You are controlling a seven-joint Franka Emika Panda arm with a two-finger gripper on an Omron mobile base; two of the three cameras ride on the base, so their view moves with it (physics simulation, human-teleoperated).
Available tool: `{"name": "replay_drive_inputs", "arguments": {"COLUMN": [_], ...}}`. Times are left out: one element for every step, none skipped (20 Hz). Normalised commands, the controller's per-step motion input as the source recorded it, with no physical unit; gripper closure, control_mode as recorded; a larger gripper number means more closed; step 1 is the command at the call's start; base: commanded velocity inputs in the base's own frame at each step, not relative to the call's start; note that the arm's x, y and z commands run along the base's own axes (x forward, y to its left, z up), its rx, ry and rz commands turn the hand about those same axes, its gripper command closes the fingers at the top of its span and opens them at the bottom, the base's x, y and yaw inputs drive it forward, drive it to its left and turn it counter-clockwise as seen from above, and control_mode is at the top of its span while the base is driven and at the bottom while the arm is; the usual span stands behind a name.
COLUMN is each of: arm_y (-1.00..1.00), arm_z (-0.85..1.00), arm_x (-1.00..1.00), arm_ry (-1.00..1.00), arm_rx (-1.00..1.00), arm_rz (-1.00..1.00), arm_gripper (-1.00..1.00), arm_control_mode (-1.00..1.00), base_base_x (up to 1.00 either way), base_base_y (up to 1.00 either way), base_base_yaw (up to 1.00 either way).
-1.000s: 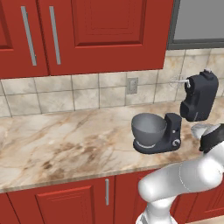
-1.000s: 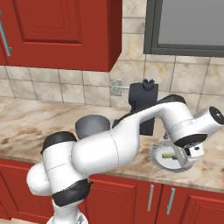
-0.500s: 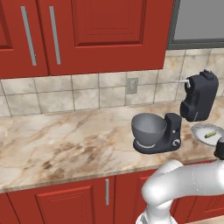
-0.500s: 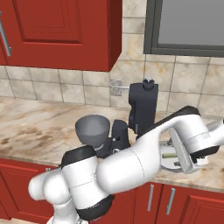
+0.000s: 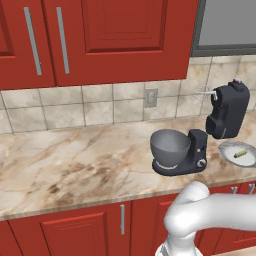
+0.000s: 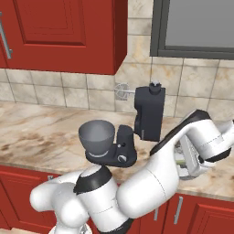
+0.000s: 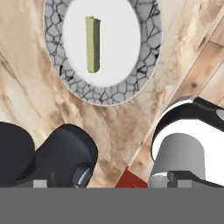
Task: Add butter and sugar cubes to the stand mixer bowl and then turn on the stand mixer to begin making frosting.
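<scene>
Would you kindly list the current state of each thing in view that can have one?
butter: lying on the plate, untouched.
plate: on the counter, holding the butter.
stand mixer: head tilted up.
stand mixer bowl: seated on the mixer base, looks empty.
gripper: open, above the plate.

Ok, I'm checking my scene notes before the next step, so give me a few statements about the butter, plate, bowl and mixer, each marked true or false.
1. The butter lies on a round plate with a cracked grey rim. True.
2. The stand mixer bowl already holds the butter. False: the butter is still on the plate, to the right of the mixer in the left base view.
3. The stand mixer has its head tilted up, the whisk clear of the bowl. True.
4. The pincer is shut on the butter. False: it is open, and the butter lies untouched.
5. The plate sits on the marble counter. True.
</scene>
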Motion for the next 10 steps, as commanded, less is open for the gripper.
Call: {"name": "replay_drive_inputs", "arguments": {"arm_y": [0.34,0.31,0.21,0.13,0.16,0.13,0.09,0.09,0.08,0.1], "arm_z": [-0.24,-0.24,-0.26,-0.29,-0.29,-0.29,-0.25,-0.21,-0.18,-0.15], "arm_x": [0.0,0.0,0.0,0.0,0.0,0.02,0.05,0.09,0.1,0.1], "arm_ry": [0.16,0.18,0.2,0.21,0.21,0.2,0.19,0.18,0.17,0.14], "arm_rx": [0.0,0.0,0.0,0.0,0.0,0.0,0.0,0.0,0.0,0.0], "arm_rz": [-0.15,-0.17,-0.2,-0.22,-0.23,-0.22,-0.22,-0.21,-0.21,-0.19], "arm_gripper": [-1.0,-1.0,-1.0,-1.0,-1.0,-1.0,-1.0,-1.0,-1.0,-1.0], "arm_control_mode": [-1.0,-1.0,-1.0,-1.0,-1.0,-1.0,-1.0,-1.0,-1.0,-1.0], "base_base_x": [0.0,0.0,0.0,0.0,0.0,0.0,0.0,0.0,0.0,0.0], "base_base_y": [0.0,0.0,0.0,0.0,0.0,0.0,0.0,0.0,0.0,0.0], "base_base_yaw": [0.0,0.0,0.0,0.0,0.0,0.0,0.0,0.0,0.0,0.0]}}
